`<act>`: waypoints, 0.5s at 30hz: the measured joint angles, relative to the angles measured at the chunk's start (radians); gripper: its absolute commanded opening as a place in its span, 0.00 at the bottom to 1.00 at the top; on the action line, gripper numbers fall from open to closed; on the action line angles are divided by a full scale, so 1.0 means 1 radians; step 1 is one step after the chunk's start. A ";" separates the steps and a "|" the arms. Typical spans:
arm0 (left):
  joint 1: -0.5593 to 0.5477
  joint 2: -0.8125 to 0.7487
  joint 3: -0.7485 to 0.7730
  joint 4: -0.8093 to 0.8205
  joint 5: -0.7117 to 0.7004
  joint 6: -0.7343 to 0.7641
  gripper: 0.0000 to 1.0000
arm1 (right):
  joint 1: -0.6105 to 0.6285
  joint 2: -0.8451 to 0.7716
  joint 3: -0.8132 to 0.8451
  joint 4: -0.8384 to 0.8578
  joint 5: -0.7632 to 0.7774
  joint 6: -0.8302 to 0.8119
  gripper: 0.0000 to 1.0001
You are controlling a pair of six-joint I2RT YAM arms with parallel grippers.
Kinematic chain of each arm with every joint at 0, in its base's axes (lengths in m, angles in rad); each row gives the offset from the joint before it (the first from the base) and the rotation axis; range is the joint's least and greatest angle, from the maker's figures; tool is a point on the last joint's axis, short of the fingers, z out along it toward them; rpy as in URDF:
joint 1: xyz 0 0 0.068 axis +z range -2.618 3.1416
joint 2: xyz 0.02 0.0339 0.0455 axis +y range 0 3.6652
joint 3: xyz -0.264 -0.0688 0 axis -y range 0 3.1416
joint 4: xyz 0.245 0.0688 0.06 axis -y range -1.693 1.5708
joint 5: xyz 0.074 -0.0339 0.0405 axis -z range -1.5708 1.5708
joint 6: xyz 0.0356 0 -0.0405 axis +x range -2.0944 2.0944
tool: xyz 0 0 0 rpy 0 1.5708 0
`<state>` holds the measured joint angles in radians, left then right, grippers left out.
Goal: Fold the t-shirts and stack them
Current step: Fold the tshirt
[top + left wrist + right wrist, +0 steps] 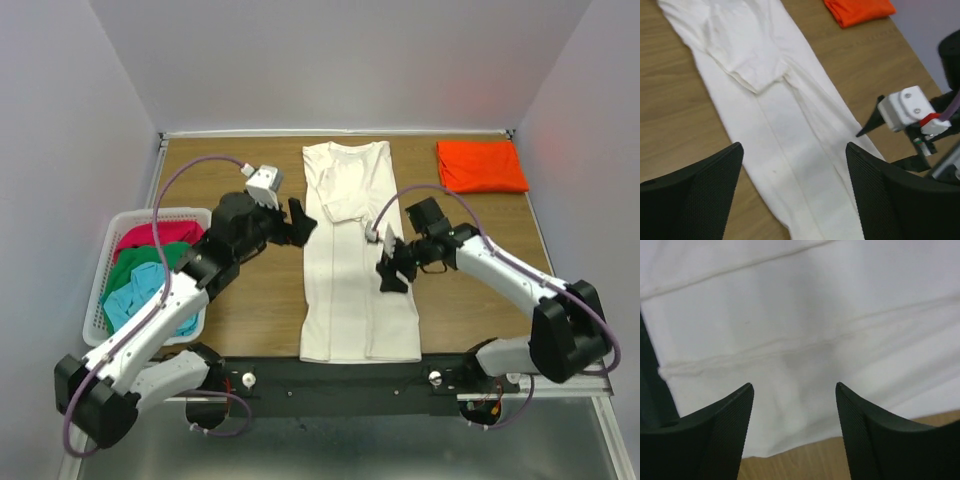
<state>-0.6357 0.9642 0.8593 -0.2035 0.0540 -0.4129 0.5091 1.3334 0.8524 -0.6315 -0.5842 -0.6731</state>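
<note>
cream-white t-shirt [350, 290] lies mid-table, sides folded in to a long strip. left gripper [300, 222] is just beside its left edge and right gripper [391, 268] is over its right edge, both wide open and empty. next move probably: pinch the hem, fold up toward the collar. orange t-shirt [481, 166] sits folded at the far right.

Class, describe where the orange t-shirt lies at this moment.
In the top view, the orange t-shirt lies folded at the far right corner of the table, to the right of the cream-white t-shirt spread down the centre.
</note>
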 measured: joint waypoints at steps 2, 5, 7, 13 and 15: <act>0.102 0.097 0.046 0.042 0.048 0.032 0.72 | -0.076 0.067 0.066 0.039 0.011 0.084 0.61; 0.286 0.374 0.145 0.124 0.137 0.054 0.64 | -0.264 0.240 0.238 0.124 0.020 0.244 0.53; 0.339 0.557 0.201 0.136 0.194 0.065 0.58 | -0.346 0.331 0.323 0.167 0.018 0.320 0.52; 0.373 0.929 0.367 0.094 0.300 0.096 0.56 | -0.463 0.579 0.489 0.208 0.015 0.492 0.51; 0.373 1.002 0.428 0.087 0.317 0.103 0.56 | -0.462 0.658 0.546 0.212 0.013 0.532 0.51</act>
<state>-0.2626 1.9659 1.2869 -0.1162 0.3710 -0.3099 0.0475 1.9915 1.3987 -0.4198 -0.5713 -0.1413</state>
